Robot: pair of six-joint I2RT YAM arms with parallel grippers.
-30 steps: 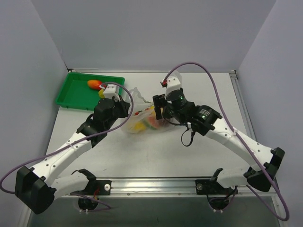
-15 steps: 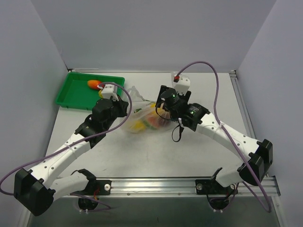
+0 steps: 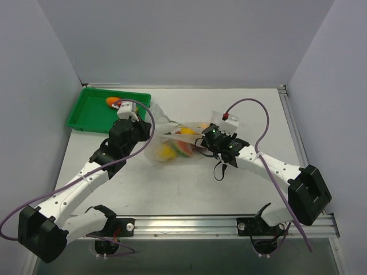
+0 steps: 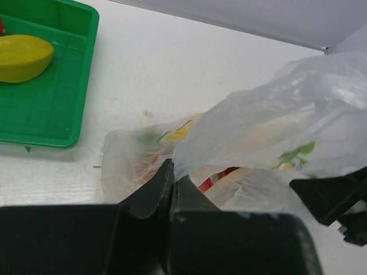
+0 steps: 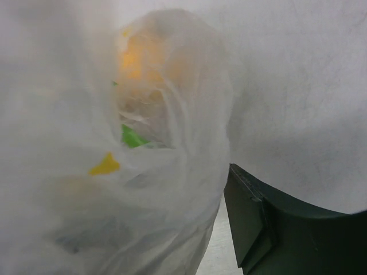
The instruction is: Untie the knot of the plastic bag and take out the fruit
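Note:
The clear plastic bag (image 3: 175, 140) lies mid-table, stretched between both grippers. Fruit shows through it: a yellow lemon (image 3: 166, 152), a red watermelon wedge (image 3: 184, 150) and an orange piece (image 3: 186, 130). My left gripper (image 3: 150, 133) is shut on a fold of the bag's film (image 4: 275, 114) at its left side; the jaws meet on it (image 4: 172, 175). My right gripper (image 3: 202, 142) is at the bag's right side. In the right wrist view the bag (image 5: 114, 143) presses against one finger (image 5: 252, 229) and hides the other. I cannot pick out the knot.
A green tray (image 3: 86, 112) stands at the back left with a red-orange mango (image 3: 113, 102) in it. The left wrist view shows the tray (image 4: 51, 109) with a yellow-green mango (image 4: 23, 57). Grey walls close the back and sides.
My right gripper has moved down and toward the near side at the bag's right end, and the bag is now spread wider to the right. My left gripper has shifted slightly left.

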